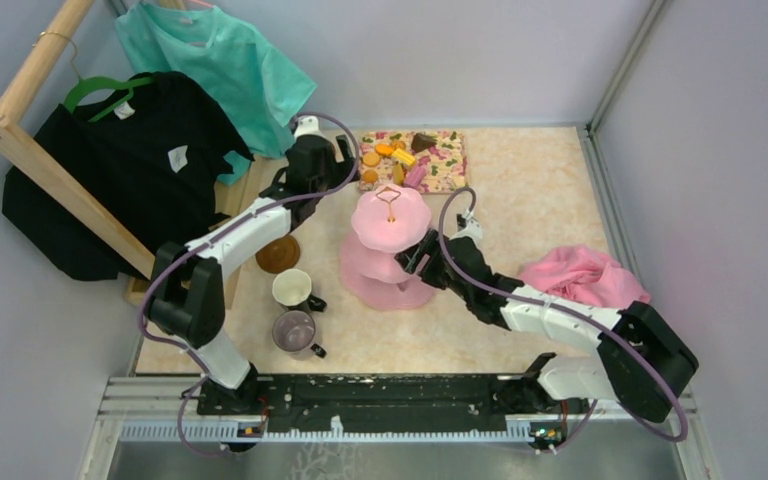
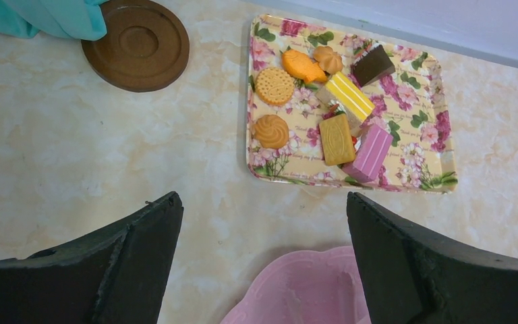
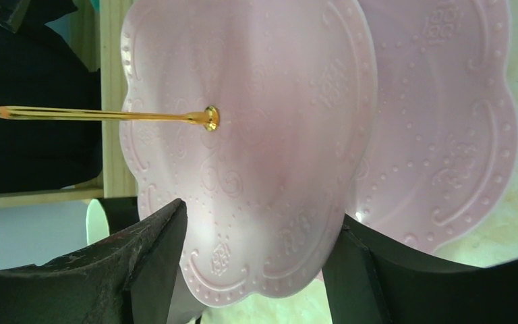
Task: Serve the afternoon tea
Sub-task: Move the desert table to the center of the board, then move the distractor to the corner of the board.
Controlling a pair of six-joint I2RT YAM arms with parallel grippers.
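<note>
So the tabletop [image 1: 540,200] is beige marble-look. A wooden clothes rack [image 1: 50,170] sits at its far left with a black shirt [image 1: 110,190] and a teal one [image 1: 220,70] hanging on it.

The pink three-tier cake stand [image 1: 390,220] sits about mid-table with its gold loop [image 1: 388,195] on top, all tiers bare. A crumpled pink cloth [image 1: 580,275] lies well to the right of it.

My right pincer [image 3: 260,212] is spread wide at the stand's near-right side, with a lobe of one tier's rim between the fingers. Can't tell if the pads actually touch it.

My left pincer [image 2: 263,199] is spread too, gripping nothing. It hangs over bare tabletop between the stand and the floral mat [image 1: 445,165] at the far edge.

The white mug [image 1: 292,288] and the grey-purple mug [image 1: 295,330] stand near-left of the stand, just beside each other. One brown saucer [image 1: 278,253] sits just beyond the white mug.

The snacks [image 2: 337,108] are all on the mat, clustered toward its left half: round cookies, a yellow striped slice, a pink block and a brown wedge.
</note>
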